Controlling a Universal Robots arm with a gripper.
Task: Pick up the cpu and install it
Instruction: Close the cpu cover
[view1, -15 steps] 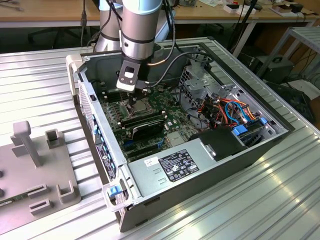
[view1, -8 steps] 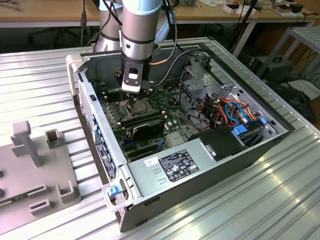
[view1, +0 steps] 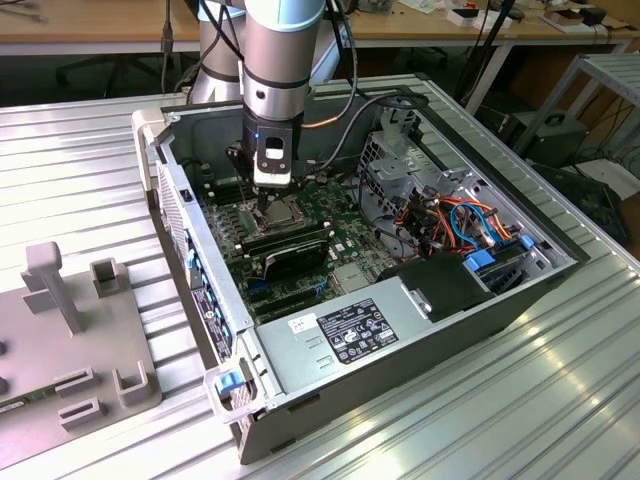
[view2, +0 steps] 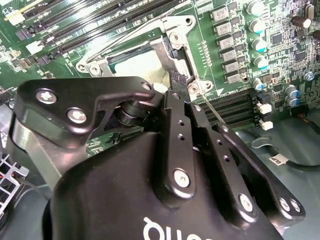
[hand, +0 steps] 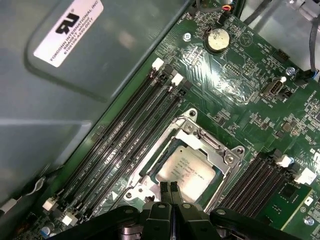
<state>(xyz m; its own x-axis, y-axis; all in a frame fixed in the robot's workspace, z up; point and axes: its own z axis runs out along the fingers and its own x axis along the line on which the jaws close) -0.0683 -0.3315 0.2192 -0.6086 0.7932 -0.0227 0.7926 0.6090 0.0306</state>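
The cpu (hand: 187, 170), a small square chip with a dull silver top, lies flat inside the metal-framed socket (hand: 200, 137) on the green motherboard. In the first wrist view my gripper (hand: 169, 192) is shut, its two black fingertips pressed together with nothing between them, right at the near edge of the cpu. In the second wrist view the cpu (view2: 135, 65) shows pale within the socket frame (view2: 175, 30), beyond the gripper's black linkage. In the exterior view the gripper (view1: 270, 205) hangs low inside the open computer case, directly over the socket.
Black memory slots (hand: 130, 130) run along both sides of the socket. The grey case wall (hand: 75, 75) stands close by. A power supply (view1: 350, 335), coloured cables (view1: 450, 220) and black modules (view1: 285, 245) crowd the case. A grey fixture (view1: 70, 330) sits at the exterior view's left.
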